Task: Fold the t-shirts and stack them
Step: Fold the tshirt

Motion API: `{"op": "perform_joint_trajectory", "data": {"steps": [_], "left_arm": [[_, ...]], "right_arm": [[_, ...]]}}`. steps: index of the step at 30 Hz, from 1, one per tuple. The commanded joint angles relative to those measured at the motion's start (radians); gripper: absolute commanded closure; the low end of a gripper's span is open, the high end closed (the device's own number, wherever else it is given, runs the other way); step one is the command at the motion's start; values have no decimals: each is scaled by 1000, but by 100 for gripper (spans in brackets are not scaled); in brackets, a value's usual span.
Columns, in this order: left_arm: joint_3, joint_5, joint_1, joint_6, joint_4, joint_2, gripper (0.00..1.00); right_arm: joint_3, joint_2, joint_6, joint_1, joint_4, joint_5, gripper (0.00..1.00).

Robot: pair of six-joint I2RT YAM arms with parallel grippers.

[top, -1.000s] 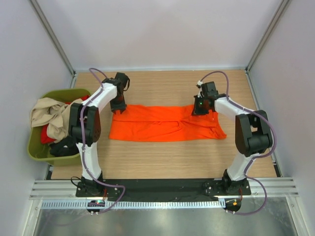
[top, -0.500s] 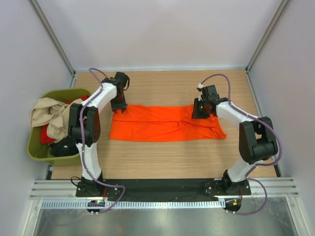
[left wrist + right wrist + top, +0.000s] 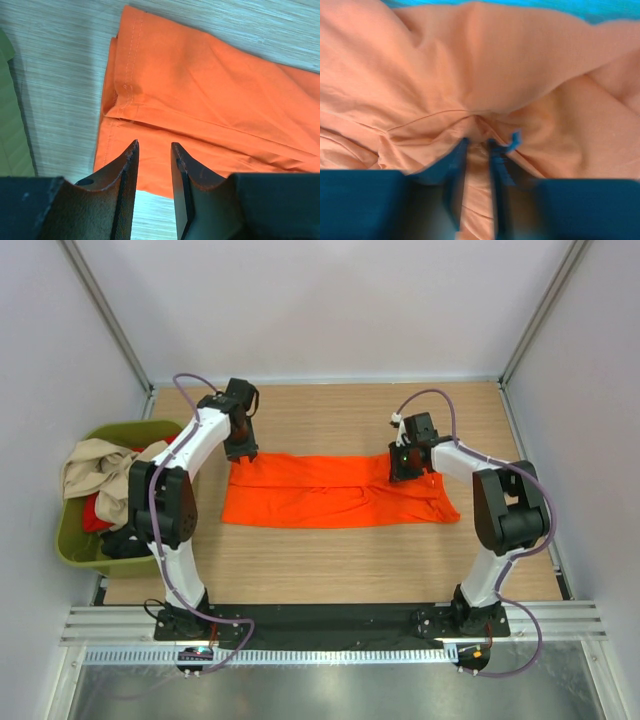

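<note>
The bright orange t-shirt [image 3: 330, 495] lies on the table folded into a long strip. My left gripper [image 3: 242, 452] hovers over its far left corner. In the left wrist view the left gripper [image 3: 152, 145] is slightly open and empty above the hemmed corner of the orange t-shirt [image 3: 210, 90]. My right gripper [image 3: 404, 470] is on the strip's far right part. In the right wrist view the right gripper [image 3: 477, 142] pinches a raised fold of the orange t-shirt [image 3: 470, 60]. The beige [image 3: 100, 475], red [image 3: 95, 512] and black [image 3: 125, 540] shirts lie bunched in the tub.
The olive-green tub [image 3: 70, 545] stands at the table's left edge, beside the left arm. Grey walls close in the table at the back and both sides. Bare wood [image 3: 330, 560] shows in front of the orange strip.
The left gripper has shifted a little toward the back. The right gripper has barely shifted on the cloth. The orange shirt has barely changed shape.
</note>
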Motion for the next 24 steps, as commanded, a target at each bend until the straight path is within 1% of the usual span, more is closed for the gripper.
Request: {"op": "perform_joint_trajectory", "data": {"steps": [1, 4, 5, 11, 14, 17, 18, 19, 21, 22, 24], "left_arm": [[3, 18, -2, 13, 21, -41, 67], [4, 18, -3, 13, 19, -43, 67], [4, 18, -2, 12, 21, -43, 67], [-5, 28, -3, 12, 28, -44, 67], [-7, 25, -5, 18, 27, -52, 67], [-7, 21, -5, 19, 27, -56, 67], [-5, 22, -3, 18, 33, -56, 67], [-2, 28, -5, 18, 33, -56, 67], [3, 28, -5, 18, 33, -50, 67], [3, 30, -5, 18, 33, -47, 67], [4, 38, -5, 12, 39, -44, 67]], "right_arm": [[47, -21, -36, 3, 34, -24, 80], [33, -58, -34, 3, 37, -21, 92], [24, -64, -31, 5, 39, -18, 99], [10, -95, -45, 5, 60, -27, 99], [58, -93, -65, 6, 8, -61, 99], [75, -112, -11, 10, -20, -34, 99], [72, -121, 13, 11, -30, -9, 99], [67, -130, 79, 13, -50, 56, 99], [20, -175, 148, 26, -38, 81, 99], [-34, -196, 212, 36, -26, 118, 99], [-83, -244, 257, 83, 12, 199, 99]]}}
